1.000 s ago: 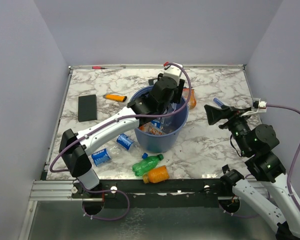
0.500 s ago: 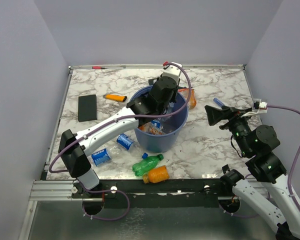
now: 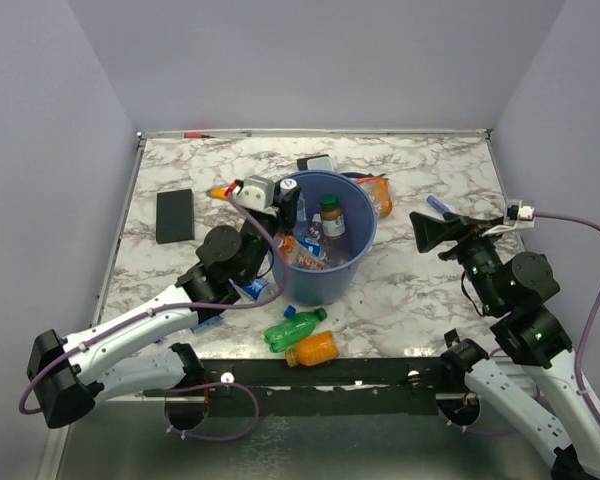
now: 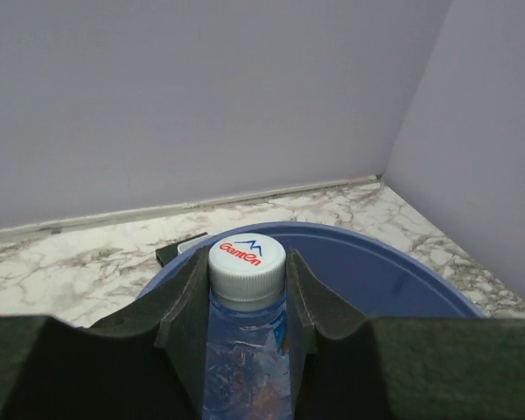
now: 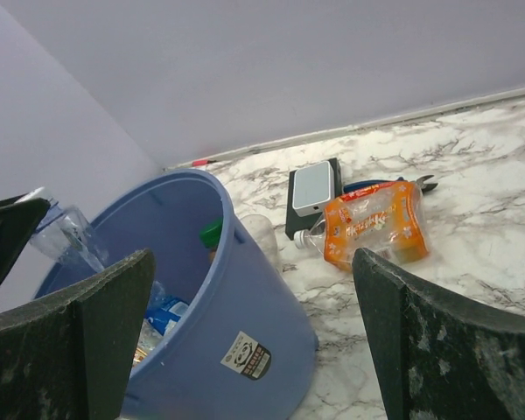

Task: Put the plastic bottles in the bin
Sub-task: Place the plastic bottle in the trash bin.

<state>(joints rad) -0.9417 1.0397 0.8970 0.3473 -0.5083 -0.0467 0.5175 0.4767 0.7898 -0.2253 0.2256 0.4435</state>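
Nearest, an orange bottle (image 3: 315, 349) and a green bottle (image 3: 292, 330) lie on the counter (image 3: 410, 290) just before the bin (image 3: 325, 285). At its left rim the left claw (image 4: 247, 289) grips a clear bottle (image 4: 245, 350). The right claw (image 5: 254, 289) gapes wide, empty, right of the bin. Beyond lies an orange-labelled bottle (image 5: 372, 223).

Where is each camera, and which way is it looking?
Top: high behind, looking down on table, bin, left arm and right arm.
Left wrist: on the left arm, facing the bin past fingers clamping a bottle.
Right wrist: on the right arm, facing the bin between open fingers.
All three show the bin.
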